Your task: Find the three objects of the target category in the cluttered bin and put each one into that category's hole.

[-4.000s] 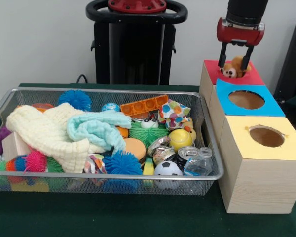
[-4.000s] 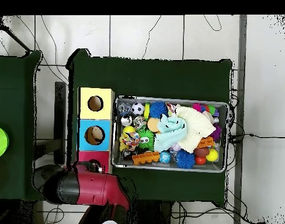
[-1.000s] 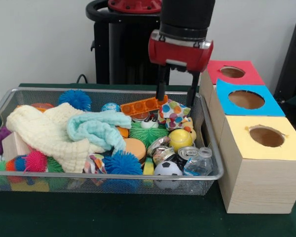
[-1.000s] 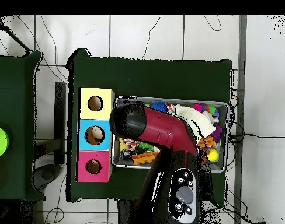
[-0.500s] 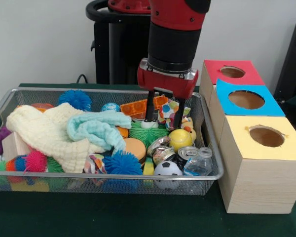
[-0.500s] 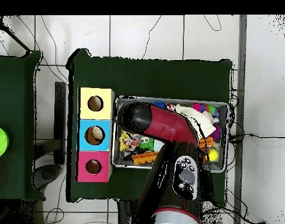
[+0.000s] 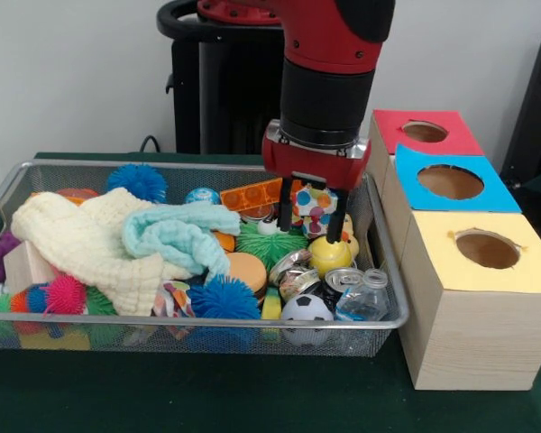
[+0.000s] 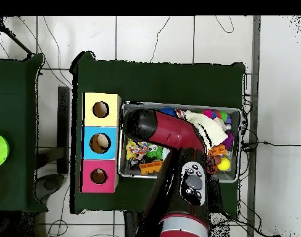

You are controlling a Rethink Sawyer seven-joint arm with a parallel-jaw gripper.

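Green-clothed table, wire-mesh bin [image 7: 117,334] beside three holed boxes, gripper [image 7: 310,209] dipped in with fingers spread apart around the polka-dot toy [image 7: 329,253], poised to grab.

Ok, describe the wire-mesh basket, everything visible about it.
The silver wire-mesh basket is a large rectangular bin with a thicker rounded rim, standing flat on the dark green table beside the three wooden boxes. It is crammed with toys, spiky balls, cans and a cream cloth. The open gripper reaches down into its right end.
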